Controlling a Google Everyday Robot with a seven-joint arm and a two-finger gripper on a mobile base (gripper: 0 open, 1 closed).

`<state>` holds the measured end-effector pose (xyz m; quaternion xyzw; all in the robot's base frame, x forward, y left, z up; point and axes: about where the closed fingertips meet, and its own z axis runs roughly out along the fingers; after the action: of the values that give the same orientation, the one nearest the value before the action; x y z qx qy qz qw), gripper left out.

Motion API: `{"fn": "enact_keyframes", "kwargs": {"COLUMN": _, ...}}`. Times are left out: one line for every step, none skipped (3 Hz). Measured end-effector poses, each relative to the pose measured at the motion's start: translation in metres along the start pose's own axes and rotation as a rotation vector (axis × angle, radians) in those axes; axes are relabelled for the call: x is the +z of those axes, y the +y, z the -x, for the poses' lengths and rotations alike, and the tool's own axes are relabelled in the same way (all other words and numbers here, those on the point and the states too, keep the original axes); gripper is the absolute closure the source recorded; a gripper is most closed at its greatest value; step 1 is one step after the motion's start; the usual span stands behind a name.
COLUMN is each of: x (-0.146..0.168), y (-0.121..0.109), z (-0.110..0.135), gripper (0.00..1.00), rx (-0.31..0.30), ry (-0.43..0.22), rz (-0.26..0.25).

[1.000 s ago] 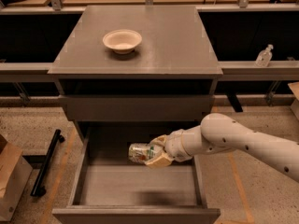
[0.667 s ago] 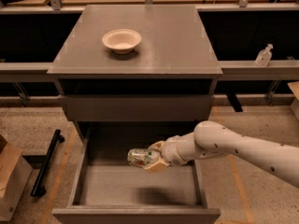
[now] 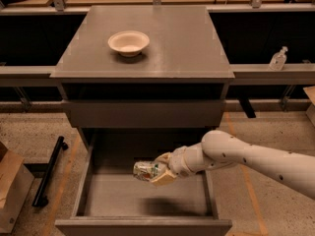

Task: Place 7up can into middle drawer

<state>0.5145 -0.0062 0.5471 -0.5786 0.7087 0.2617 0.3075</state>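
Observation:
The drawer (image 3: 93,193) is pulled out at the bottom of the grey cabinet, with tall side walls and a bare floor. My gripper (image 3: 156,171) reaches in from the right on a white arm and is shut on the 7up can (image 3: 145,170). The can lies on its side in the grip, greenish and silvery, held above the drawer floor near its middle, with its shadow on the floor below.
A cream round bowl (image 3: 128,42) sits on the cabinet top (image 3: 187,43). A shut drawer front (image 3: 142,113) lies above the open one. A clear bottle (image 3: 277,59) stands on the ledge at right. A black bar (image 3: 47,172) and a cardboard box (image 3: 9,191) are on the floor at left.
The gripper with the can has moved left and lower, deeper over the open drawer. The bowl and drawers have not moved.

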Motion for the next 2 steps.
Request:
{"fn": "enact_keyframes", "kwargs": {"x": 0.023, "y": -0.004, "z": -0.017, "gripper": 1.0, "rx": 0.001, "ry": -0.031, "rz": 0.006}}
{"fn": "enact_keyframes", "kwargs": {"x": 0.056, "y": -0.008, "z": -0.044, "gripper": 1.0, "rx": 0.009, "ry": -0.062, "rz": 0.026}}
